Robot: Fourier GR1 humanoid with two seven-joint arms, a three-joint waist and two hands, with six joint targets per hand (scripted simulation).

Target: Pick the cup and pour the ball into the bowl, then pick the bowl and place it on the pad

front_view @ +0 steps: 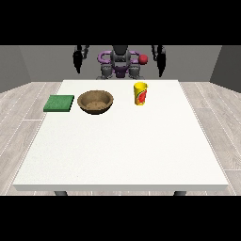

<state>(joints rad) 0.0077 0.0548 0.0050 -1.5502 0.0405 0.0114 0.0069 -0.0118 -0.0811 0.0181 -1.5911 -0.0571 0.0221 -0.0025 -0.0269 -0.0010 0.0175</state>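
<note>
**Inspector:** Front view checked. Both hands are raised beside the torso, back of the tabletop (pixel 117 150) edge. The hand at the view's right (pixel 160 57) and the hand at the view's left (pixel 78 57) each hang clear of everything; neither grasps any object. Whether their fingers are straight or curled, I cannot tell.

**Clerk:** And the task's things?

**Inspector:** The yellow cup (pixel 140 93) stands upright, forward of and below the hand at the view's right, slightly inboard of it. The ball is visible above the cup in the view, beside the torso; it is not inside the cup. The brown bowl (pixel 95 101) rests forward of the hand at the view's left, mouth up, near the cup, which suits a short pour. The green pad (pixel 59 103) lies flat just outboard of the bowl, so the final carry looks brief.

**Clerk:** Progress?

**Inspector:** By my judgement nothing is started; the cup is untouched.

**Clerk:** Surface and room?

**Inspector:** White, flat tabletop; pale wood-plank floor (pixel 19 122); grey walls (pixel 197 61) behind the robot.
</note>
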